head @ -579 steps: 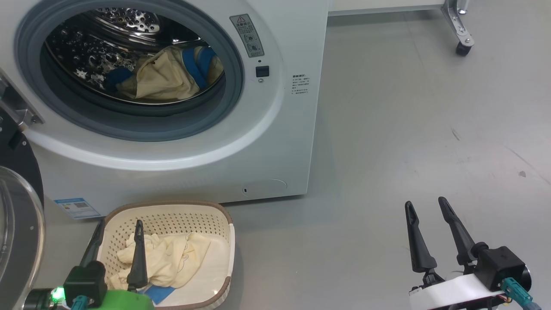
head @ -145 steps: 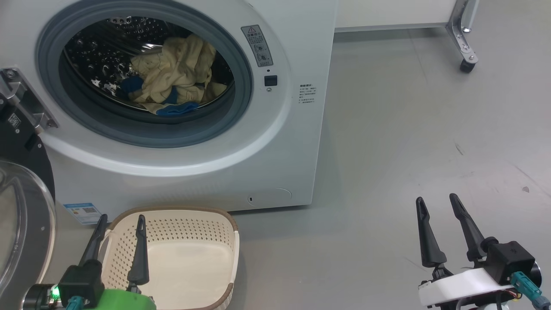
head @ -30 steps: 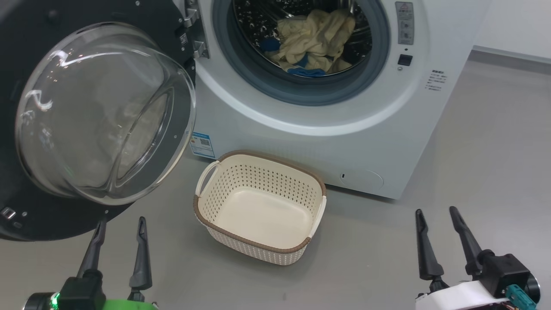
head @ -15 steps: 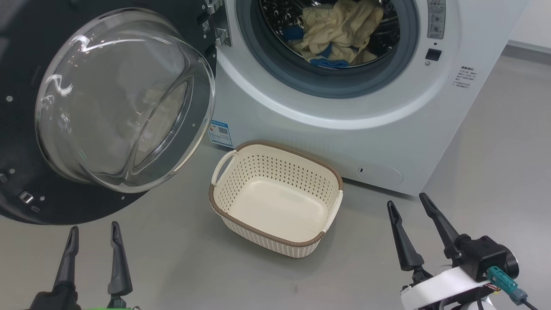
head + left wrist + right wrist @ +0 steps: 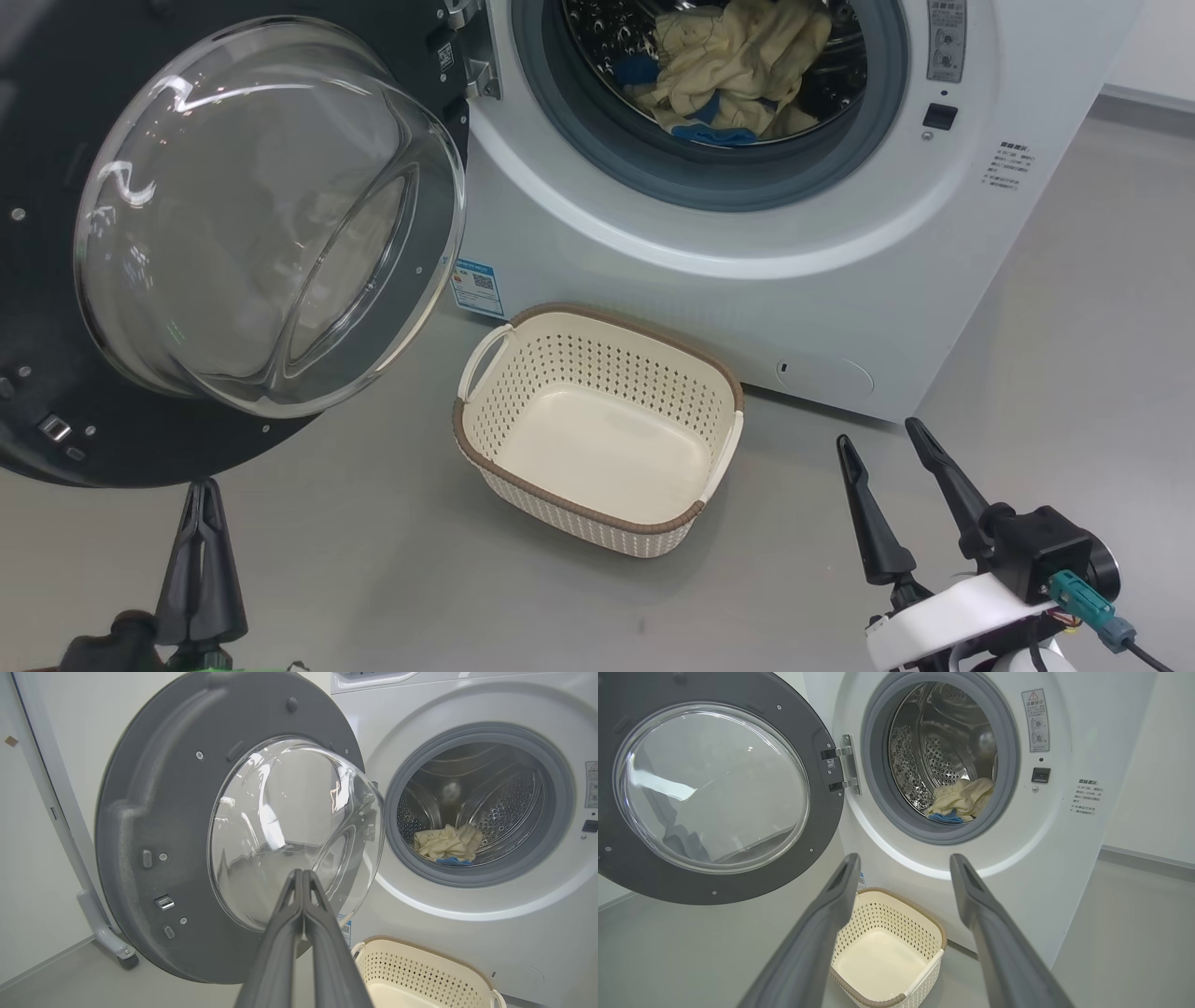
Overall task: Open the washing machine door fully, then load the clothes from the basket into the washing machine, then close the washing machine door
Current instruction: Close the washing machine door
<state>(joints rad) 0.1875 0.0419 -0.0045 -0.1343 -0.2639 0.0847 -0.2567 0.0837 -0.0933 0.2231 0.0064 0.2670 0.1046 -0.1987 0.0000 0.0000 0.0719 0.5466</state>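
Observation:
The washing machine (image 5: 840, 308) stands with its door (image 5: 56, 373) swung wide open to the left, glass bowl (image 5: 261, 215) bulging toward me. The cream-yellow clothes (image 5: 738, 70) with blue parts lie inside the drum, also seen as clothes (image 5: 448, 842) and clothes (image 5: 962, 800). The basket (image 5: 597, 518) sits on the floor before the machine with nothing in it. My left gripper (image 5: 203, 490) is shut on nothing, just below the door's lower edge; in the left wrist view the left gripper (image 5: 302, 875) points at the glass bowl. My right gripper (image 5: 878, 439) is open at the lower right.
Grey floor (image 5: 373, 579) lies around the basket. A pale wall and a white frame leg on a caster (image 5: 126, 961) stand behind the open door. A blue label sticker (image 5: 476, 285) marks the machine's lower front.
My left gripper's fingers have closed together, holding nothing. The head camera turned left between one second and half a second ago, then held still; the right gripper stays open.

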